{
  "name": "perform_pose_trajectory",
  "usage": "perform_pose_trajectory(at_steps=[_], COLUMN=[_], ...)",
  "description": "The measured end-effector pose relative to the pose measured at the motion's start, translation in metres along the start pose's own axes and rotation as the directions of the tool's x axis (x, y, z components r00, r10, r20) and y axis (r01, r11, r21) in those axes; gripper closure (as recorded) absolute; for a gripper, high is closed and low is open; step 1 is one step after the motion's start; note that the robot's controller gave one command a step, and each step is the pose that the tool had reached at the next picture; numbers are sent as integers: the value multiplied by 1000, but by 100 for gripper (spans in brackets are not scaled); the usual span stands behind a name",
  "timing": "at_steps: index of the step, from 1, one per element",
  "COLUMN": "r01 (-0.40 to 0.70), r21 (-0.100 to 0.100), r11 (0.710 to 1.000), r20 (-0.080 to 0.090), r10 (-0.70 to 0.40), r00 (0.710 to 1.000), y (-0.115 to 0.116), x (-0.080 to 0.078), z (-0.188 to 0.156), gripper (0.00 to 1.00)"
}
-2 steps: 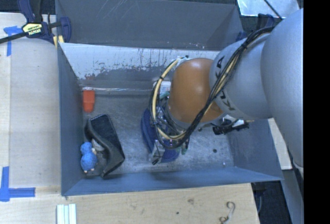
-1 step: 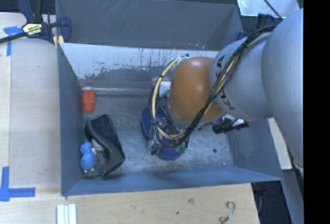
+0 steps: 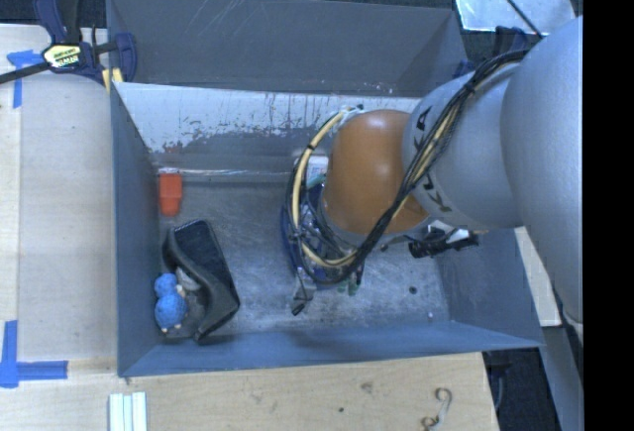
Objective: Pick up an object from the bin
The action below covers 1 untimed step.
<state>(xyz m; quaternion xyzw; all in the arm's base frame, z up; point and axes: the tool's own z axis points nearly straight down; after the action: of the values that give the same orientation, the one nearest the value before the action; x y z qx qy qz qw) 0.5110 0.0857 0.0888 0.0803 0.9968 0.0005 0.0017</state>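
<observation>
Black curved object, shaped like a thick bent strap, lies in the near left corner of the grey metal bin. It is the largest loose thing on the bin floor. It runs from mid-floor toward the near wall and hooks back to the left at its near end. A lumpy blue thing, like two small balls joined, lies tucked against its left side, touching it, close to the left wall.

To the right, well apart from those two, the tool hangs low over the middle of the floor, close to the near wall. Its dark tip is at or just above a bare, scuffed patch of metal. No object can be seen in it, and I cannot tell whether it is open or closed, because the wrist above hides much of it.

Above the tool, a bundle of yellow, black and blue cables loops down the wrist. Behind them is a rounded orange cover. The thick grey arm reaches in from the right and hides the back part of the right half of the floor.

Farther back on the left, a small orange block stands near the foot of the far wall, apart from the black object. A small white and green thing shows at the left edge of the orange cover, near the far wall; its shape cannot be made out. The far wall is streaked with dark vertical scratches.
</observation>
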Motion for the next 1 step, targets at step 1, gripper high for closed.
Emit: perform_pose_trajectory(at_steps=[1], r01=[310], r21=[0], r11=[951], r20=[-4], r10=[-310], r00=[951], y=[-28], x=[-43], z=[13], gripper=[0])
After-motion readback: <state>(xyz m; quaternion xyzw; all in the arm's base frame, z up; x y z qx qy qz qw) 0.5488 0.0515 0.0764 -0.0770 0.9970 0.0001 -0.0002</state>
